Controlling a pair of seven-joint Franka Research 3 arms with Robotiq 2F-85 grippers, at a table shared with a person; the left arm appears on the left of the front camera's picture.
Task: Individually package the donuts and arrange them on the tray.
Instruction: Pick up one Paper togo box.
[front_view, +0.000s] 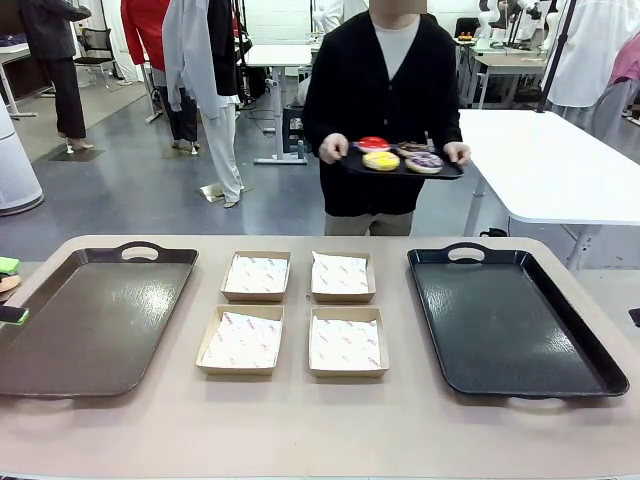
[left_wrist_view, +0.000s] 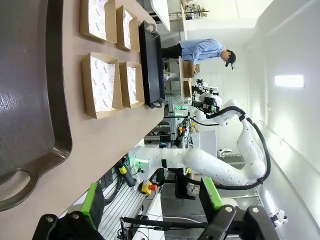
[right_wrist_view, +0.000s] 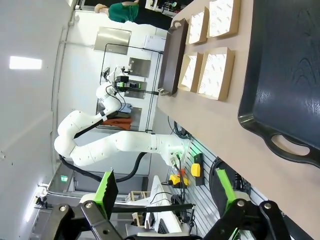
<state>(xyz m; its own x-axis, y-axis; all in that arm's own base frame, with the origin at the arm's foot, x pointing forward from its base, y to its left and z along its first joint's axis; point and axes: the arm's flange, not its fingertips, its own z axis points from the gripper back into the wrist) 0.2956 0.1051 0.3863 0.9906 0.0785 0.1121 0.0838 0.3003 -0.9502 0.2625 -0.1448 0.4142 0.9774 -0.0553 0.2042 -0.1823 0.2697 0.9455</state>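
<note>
Donuts (front_view: 381, 160), four in number, are carried above the floor beyond the table, on a small black serving tray (front_view: 447, 172) held by the person (front_view: 380, 90) at the far side

Nearest the robot, the left gripper (left_wrist_view: 151, 200) is seen from its own wrist with its green-padded fingers spread wide apart and nothing between them. The right gripper (right_wrist_view: 166, 195) is likewise spread wide and nothing is gripped by it. Both are held apart from the tan table (front_view: 300, 420).

On the table top, a large brown tray (front_view: 90, 330) with cut-out handles is laid at the robot's left and a large black tray (front_view: 510, 330) of the same shape at its right, both glossy. Between them four square cardboard boxes are set in two rows of two, near one another but not touching. The near-left box (front_view: 241, 340) and near-right box (front_view: 347, 342) are closest to the robot, with the far-left box (front_view: 256, 275) and far-right box (front_view: 342, 276) behind them. Each box is lined with a white printed paper sheet.

Beyond the far edge, the serving tray is held level at waist height, its ends gripped by one hand (front_view: 333, 150) and the other hand (front_view: 458, 153). On it a glossy red donut (front_view: 373, 144) and a dark chocolate donut (front_view: 411, 148) are placed at the back, a yellow crumbly donut (front_view: 381, 161) and a purple drizzled donut (front_view: 425, 161) at the front, close together
</note>
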